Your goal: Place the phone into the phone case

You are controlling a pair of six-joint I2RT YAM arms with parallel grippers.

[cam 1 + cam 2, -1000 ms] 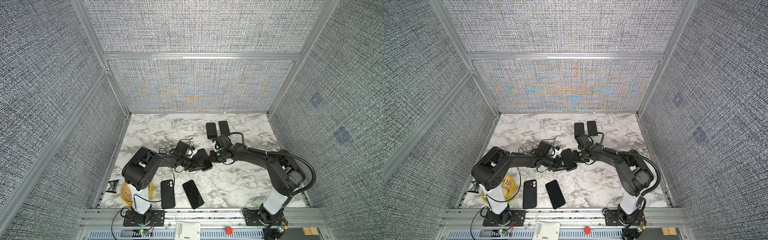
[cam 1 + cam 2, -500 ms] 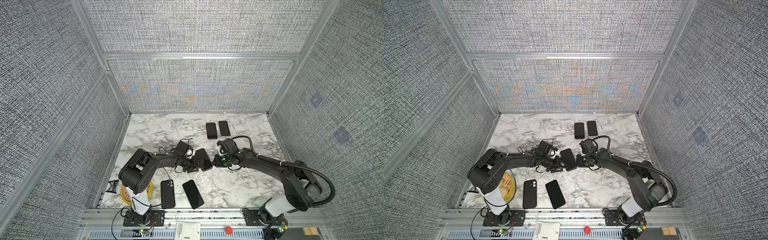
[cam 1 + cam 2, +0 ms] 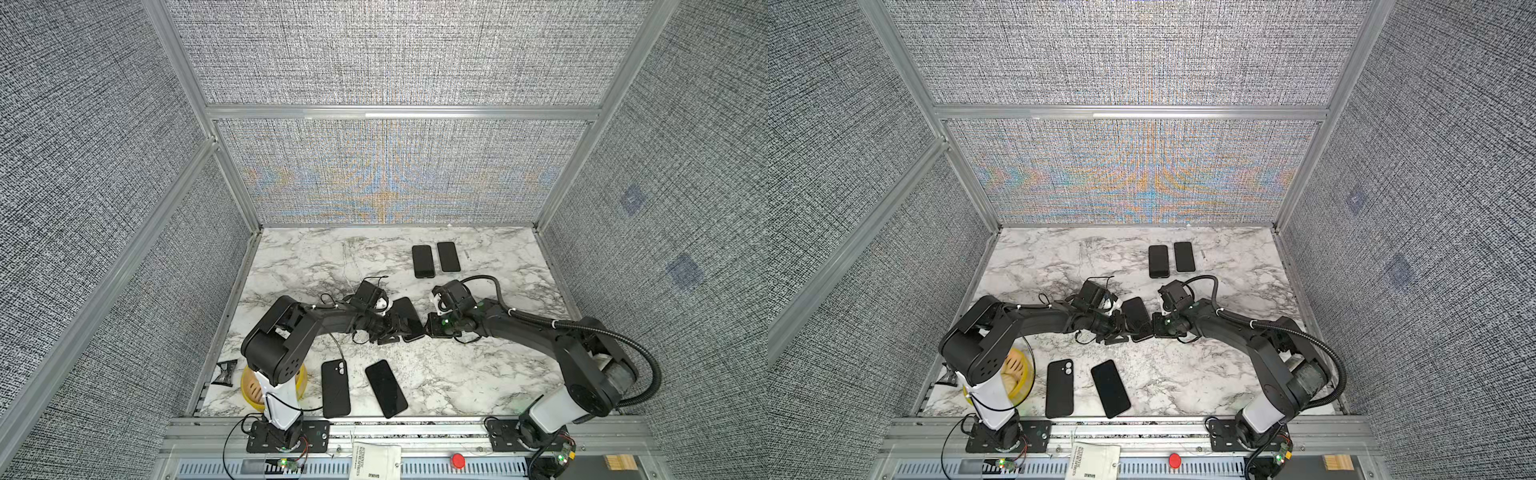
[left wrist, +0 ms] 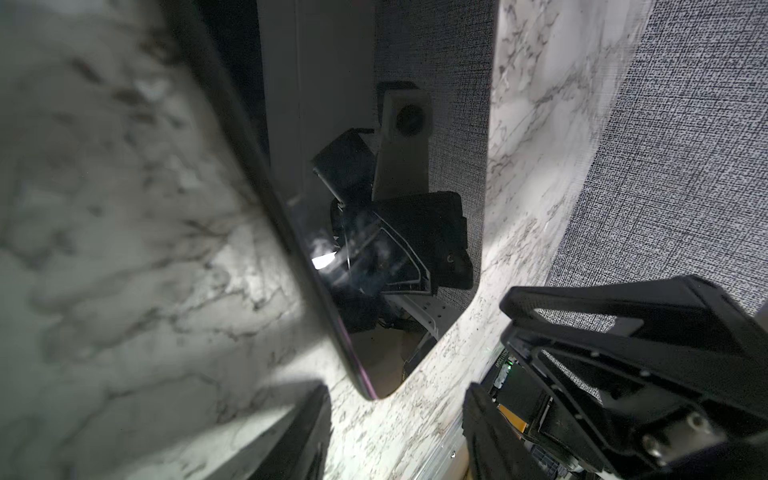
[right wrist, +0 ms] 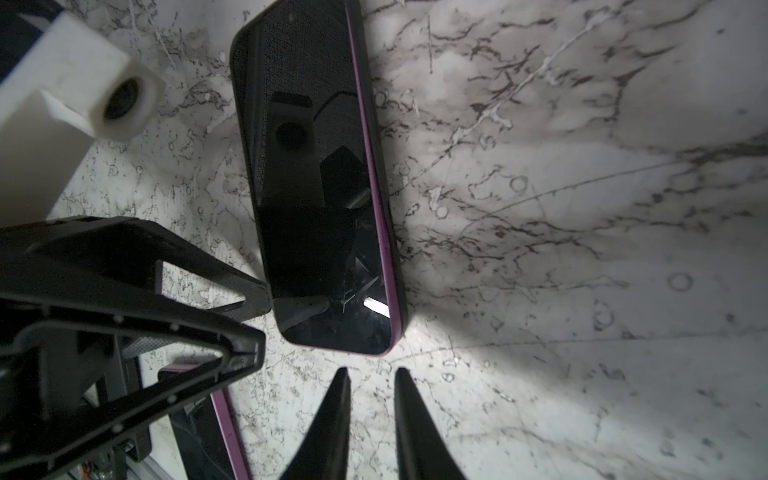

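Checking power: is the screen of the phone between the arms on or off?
Off: the phone shows dark glass with only reflections on it.

Table [image 3: 478, 374]: marbled, walled in by grey woven panels
Centre phone [image 3: 409, 316]: laid flat and slanted, screen up
Left gripper [image 3: 394, 330]: brought against the centre phone's near left edge
Right gripper [image 3: 430, 328]: placed just beside its near right corner; fingers slightly apart
Front: dark case [image 3: 335, 388] with camera cut-out, front phone [image 3: 385, 388] beside it
Back: rear phone [image 3: 423, 261] and second rear phone [image 3: 448, 256], side by side
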